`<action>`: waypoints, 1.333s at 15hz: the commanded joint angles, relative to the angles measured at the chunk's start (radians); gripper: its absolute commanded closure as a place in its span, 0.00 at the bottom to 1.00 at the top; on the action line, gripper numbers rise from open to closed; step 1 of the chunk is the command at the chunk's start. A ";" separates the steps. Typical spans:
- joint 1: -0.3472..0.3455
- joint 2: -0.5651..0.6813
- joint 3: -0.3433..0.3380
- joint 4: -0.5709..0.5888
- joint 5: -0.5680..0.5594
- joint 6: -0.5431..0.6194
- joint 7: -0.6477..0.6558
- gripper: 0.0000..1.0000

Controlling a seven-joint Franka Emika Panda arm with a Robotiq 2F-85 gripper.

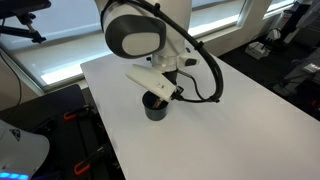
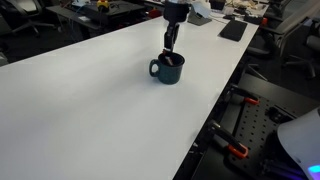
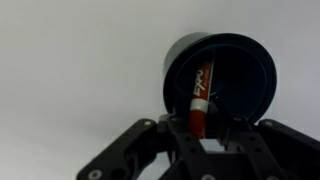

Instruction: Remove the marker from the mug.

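Note:
The dark mug stands upright on the white table, seen in both exterior views. The marker, red with a dark far part, leans inside the mug with its near end up at the rim. My gripper reaches down into the mug's mouth, and its two fingers sit part open on either side of the marker's near end. In the exterior views the gripper hangs straight above the mug, and in both of them the marker shows inside the mug.
The white table runs wide around the mug. A flat black object lies at its far end. Orange-handled clamps sit along its edge. Desks and chairs stand beyond the table.

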 commanded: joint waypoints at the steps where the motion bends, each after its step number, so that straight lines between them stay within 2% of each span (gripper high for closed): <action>1: -0.002 0.003 0.001 -0.012 -0.023 0.016 0.015 0.59; 2: -0.002 0.002 0.001 -0.013 -0.024 0.016 0.014 0.79; 3: -0.003 0.000 0.002 -0.014 -0.025 0.015 0.012 0.82; 6: -0.004 -0.004 0.003 -0.014 -0.029 0.016 0.011 1.00; 8: -0.003 -0.003 0.003 -0.016 -0.030 0.018 0.013 0.96; 16: 0.004 -0.036 0.002 -0.013 -0.033 -0.005 0.040 0.96; 20: 0.019 -0.061 -0.008 -0.002 -0.076 -0.024 0.112 0.96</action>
